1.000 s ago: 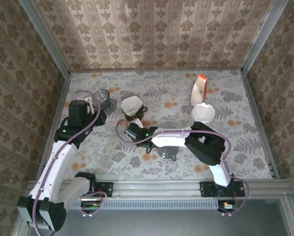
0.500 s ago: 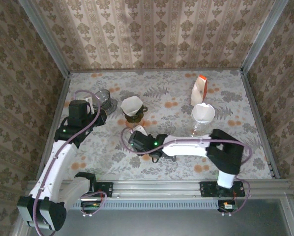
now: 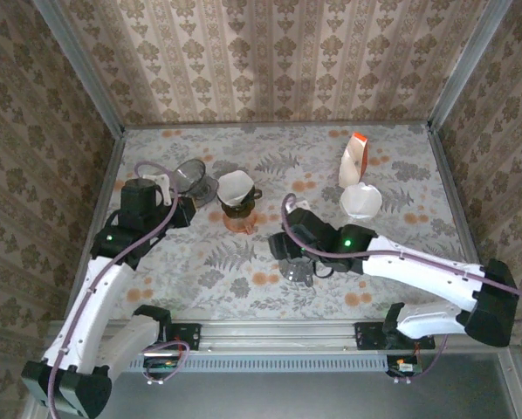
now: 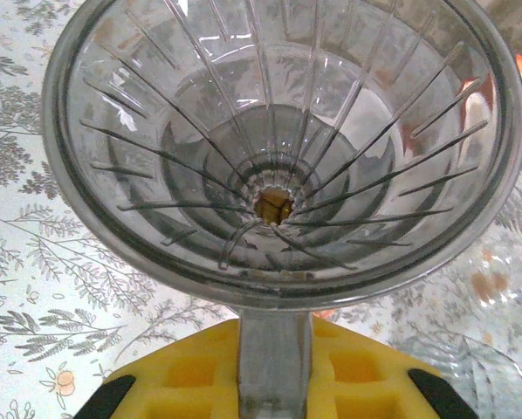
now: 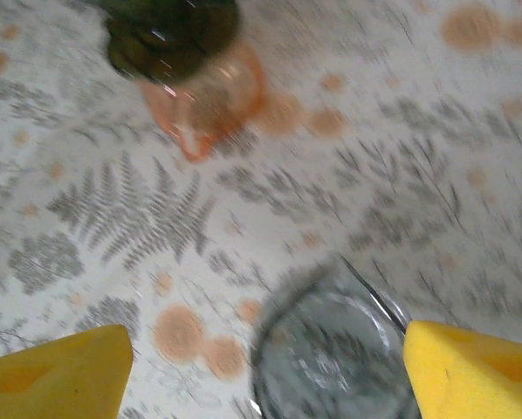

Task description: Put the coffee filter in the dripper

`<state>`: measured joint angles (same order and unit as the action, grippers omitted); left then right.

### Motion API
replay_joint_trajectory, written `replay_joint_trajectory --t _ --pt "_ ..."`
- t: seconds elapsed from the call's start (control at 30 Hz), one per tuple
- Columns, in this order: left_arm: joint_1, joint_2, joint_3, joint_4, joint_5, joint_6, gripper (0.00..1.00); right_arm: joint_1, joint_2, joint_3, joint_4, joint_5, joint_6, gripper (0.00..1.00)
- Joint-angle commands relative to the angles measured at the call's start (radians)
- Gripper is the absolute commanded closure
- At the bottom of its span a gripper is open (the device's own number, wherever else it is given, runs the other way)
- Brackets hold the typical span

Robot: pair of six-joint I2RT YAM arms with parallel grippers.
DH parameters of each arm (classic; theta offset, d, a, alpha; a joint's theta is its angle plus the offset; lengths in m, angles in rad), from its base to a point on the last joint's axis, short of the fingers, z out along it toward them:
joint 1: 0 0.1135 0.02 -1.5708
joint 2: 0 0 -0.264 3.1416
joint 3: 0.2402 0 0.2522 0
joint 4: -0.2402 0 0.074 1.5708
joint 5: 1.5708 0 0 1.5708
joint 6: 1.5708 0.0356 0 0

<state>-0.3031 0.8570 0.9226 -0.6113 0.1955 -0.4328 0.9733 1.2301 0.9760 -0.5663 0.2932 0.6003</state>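
Observation:
My left gripper [image 3: 180, 197] is shut on the handle of a clear ribbed glass dripper [image 3: 191, 176], holding it well above the table at the back left. In the left wrist view the dripper [image 4: 283, 148] has nothing inside, and its handle runs down between the yellow pads of the left gripper [image 4: 270, 367]. A white coffee filter [image 3: 235, 186] stands open in a dark cup right of the dripper. My right gripper [image 3: 281, 244] hovers open over the table's middle, right of the cup. Nothing lies between the fingertips of the right gripper [image 5: 265, 371].
The dark cup [image 5: 169, 35] stands on an orange saucer [image 5: 210, 98]. A small round glass piece [image 3: 298, 272] lies under my right gripper. A second white filter [image 3: 361, 200] and a white-and-orange packet [image 3: 353, 159] stand at the back right.
My right arm has swung right, away from the cup with the filter, and its jaws have opened wide. The left gripper has carried the dripper slightly right, toward the cup.

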Motion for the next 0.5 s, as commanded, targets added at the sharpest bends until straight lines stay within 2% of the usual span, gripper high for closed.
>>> replay_joint_trajectory --t 0.0,0.2,0.47 --pt "-0.025 -0.035 0.039 -0.037 0.011 0.034 1.00 -0.039 -0.055 -0.072 -0.102 -0.074 0.095 0.15" --pt "-0.080 -0.055 0.065 -0.066 0.033 0.037 1.00 -0.126 -0.050 -0.166 0.008 -0.209 0.115 0.13" --pt "-0.192 -0.056 0.079 -0.089 -0.006 0.041 1.00 -0.109 0.010 -0.168 0.094 -0.256 0.138 0.16"
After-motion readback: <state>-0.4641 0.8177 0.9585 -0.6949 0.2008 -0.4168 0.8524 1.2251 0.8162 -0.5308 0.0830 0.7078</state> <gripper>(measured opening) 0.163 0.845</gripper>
